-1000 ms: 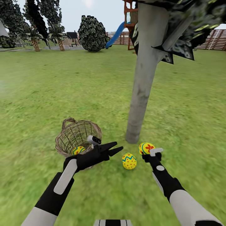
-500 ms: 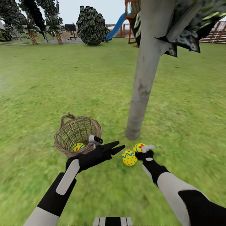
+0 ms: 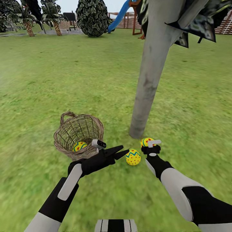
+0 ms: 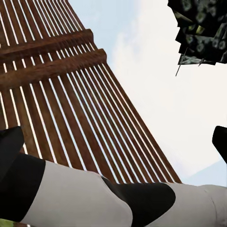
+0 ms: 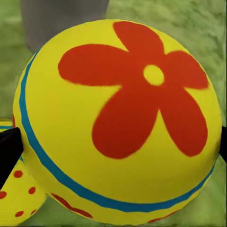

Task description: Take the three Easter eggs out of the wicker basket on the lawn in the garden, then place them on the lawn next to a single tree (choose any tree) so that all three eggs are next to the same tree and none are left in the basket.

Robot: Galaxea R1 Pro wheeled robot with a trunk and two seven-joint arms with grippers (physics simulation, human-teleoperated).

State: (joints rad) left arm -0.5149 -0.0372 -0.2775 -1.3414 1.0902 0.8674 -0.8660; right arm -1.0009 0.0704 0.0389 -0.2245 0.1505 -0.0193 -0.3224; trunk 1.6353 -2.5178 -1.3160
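The wicker basket [image 3: 66, 137] stands on the lawn [image 3: 64, 80] to the left of my left gripper, with one Easter egg [image 3: 79, 146] inside it. A second, red-dotted egg [image 3: 133, 157] lies on the grass just past my left gripper [image 3: 121, 151], which is open and empty. My right gripper [image 3: 149, 145] is shut on the third egg [image 5: 118, 118], yellow with a red flower, low by the foot of the tree [image 3: 148, 80]. In the right wrist view a black fingertip [image 5: 8, 151] touches each side of that egg.
The pale trunk leans up and right, with dark foliage [image 3: 199, 22] overhead. A round bush [image 3: 93, 17], palms [image 3: 27, 25], a blue slide [image 3: 120, 14] and the slat fence [image 4: 56, 94] lie far back. Open grass spreads all around.
The head camera has tilted down, shifting the whole scene up. My right arm has drawn the flower egg slightly closer to the trunk base. The left gripper and basket keep their places.
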